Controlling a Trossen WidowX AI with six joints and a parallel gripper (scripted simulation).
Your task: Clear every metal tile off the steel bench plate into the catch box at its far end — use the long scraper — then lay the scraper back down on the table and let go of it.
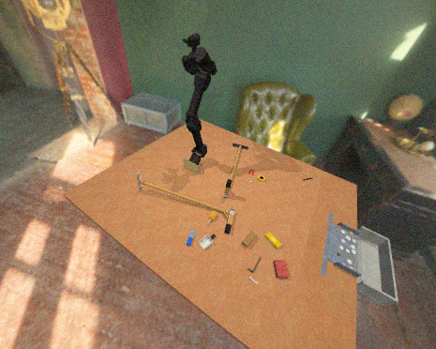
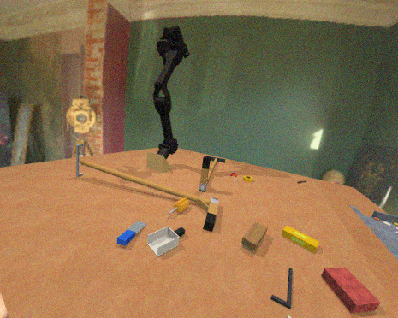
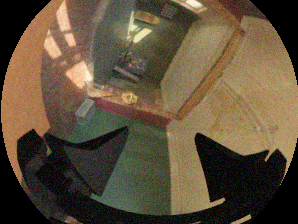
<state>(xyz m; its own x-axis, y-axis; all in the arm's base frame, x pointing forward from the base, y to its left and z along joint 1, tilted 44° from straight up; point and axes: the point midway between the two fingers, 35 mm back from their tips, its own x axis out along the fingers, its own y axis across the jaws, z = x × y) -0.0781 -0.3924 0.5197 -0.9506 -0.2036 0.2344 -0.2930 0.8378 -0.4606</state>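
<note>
- Tiles (image 1: 347, 237) (image 2: 388, 223) lie scattered on the plate (image 1: 334, 245) (image 2: 381, 235), mostly pale, with some orange.
- The catch box (image 1: 392, 263) adjoins the plate's far end, beyond the table (image 1: 172, 225) (image 2: 72, 214).
- The scraper (image 1: 187, 197) (image 2: 140, 180) lies across the table, well apart from the plate (its grey blade is at one end, a black-and-tan grip at the other).
- A shorter tool (image 1: 235, 165) (image 2: 212, 170) with a dark crossbar lies between the scraper and the chair (image 1: 271, 110) side of the table.
- The end effector (image 1: 191, 40) (image 2: 172, 32) (image 3: 162, 133) is high above the table, its fingers wide apart, with nothing between them.
- A red block (image 1: 280, 269) (image 2: 350, 289) lies near a yellow one (image 1: 273, 240) (image 2: 299, 238).
</note>
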